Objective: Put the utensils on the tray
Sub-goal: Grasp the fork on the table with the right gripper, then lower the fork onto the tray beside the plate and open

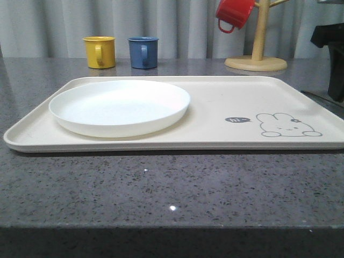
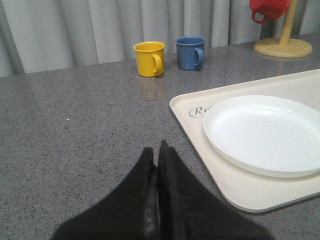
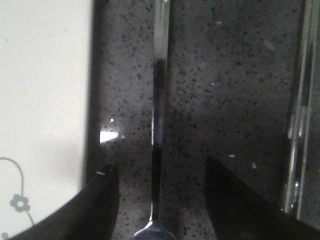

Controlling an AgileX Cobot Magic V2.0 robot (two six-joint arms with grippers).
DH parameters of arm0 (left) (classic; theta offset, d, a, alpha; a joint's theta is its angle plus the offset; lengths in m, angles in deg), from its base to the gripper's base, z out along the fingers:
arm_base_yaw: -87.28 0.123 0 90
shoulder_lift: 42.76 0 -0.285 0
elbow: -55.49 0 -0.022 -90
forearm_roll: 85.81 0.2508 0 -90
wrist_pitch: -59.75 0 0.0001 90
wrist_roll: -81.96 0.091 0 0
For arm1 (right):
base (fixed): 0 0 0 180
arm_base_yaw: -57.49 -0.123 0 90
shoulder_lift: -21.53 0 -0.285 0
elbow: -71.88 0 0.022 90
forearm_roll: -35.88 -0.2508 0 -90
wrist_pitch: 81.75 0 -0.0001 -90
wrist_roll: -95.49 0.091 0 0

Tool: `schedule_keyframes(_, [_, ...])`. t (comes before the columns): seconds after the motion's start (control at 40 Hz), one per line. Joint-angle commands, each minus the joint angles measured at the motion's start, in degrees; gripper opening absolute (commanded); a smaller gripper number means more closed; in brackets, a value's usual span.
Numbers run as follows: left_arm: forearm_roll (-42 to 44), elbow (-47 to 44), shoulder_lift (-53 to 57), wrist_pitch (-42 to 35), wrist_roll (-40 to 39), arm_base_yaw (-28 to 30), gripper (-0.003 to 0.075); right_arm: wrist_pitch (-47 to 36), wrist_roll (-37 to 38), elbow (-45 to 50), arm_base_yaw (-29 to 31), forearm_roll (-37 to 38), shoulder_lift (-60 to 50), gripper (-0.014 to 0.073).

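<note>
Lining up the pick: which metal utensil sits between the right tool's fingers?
The slim silver utensil handle lying centred between the open right tool; the other flat metal pieces lie outside its fingers.

The plate (image 1: 119, 107) fills the tray's (image 1: 215, 137) left half; its right half lies bare for entry

White plate (image 2: 262, 134) on tray (image 2: 235, 187), end effector (image 2: 158, 150) closed

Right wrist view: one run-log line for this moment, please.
right claw: open, straddling utensil handle on counter | left claw: shut, empty | plate: on tray
</note>
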Motion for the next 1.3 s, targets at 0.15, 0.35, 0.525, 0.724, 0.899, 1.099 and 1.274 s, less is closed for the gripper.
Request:
schedule_keyframes(0.15, [-0.61, 1.62, -0.65, -4.62, -0.27, 0.06, -0.0018, -1.42, -0.67, -1.93, -0.04, -0.13, 0.47, 0.0411])
schedule_keyframes(0.35, [-0.61, 1.62, -0.65, -4.62, -0.27, 0.06, -0.0018, -0.83, -0.67, -1.93, -0.04, -0.13, 1.35, 0.0352])
schedule_keyframes(0.525, [-0.61, 1.62, -0.65, -4.62, -0.27, 0.06, -0.0018, -0.38, -0.67, -1.93, -0.04, -0.18, 1.10, 0.0156])
schedule_keyframes(0.724, [-0.61, 1.62, -0.65, -4.62, -0.27, 0.06, -0.0018, 0.09, -0.67, -1.93, -0.04, -0.18, 1.09, -0.0010])
schedule_keyframes(0.899, [-0.61, 1.62, -0.65, -4.62, -0.27, 0.06, -0.0018, 2.52, -0.67, -2.88, -0.04, 0.64, -0.31, -0.0039])
schedule_keyframes(1.099, [-0.61, 1.62, -0.65, -4.62, -0.27, 0.06, -0.0018, 10.34, 7.75, -8.84, -2.95, 5.95, -4.32, -0.0040])
schedule_keyframes(1.274, [-0.61, 1.62, -0.65, -4.62, -0.27, 0.06, -0.0018, 15.78, 16.89, -14.62, -11.99, 10.33, -4.54, -0.0040])
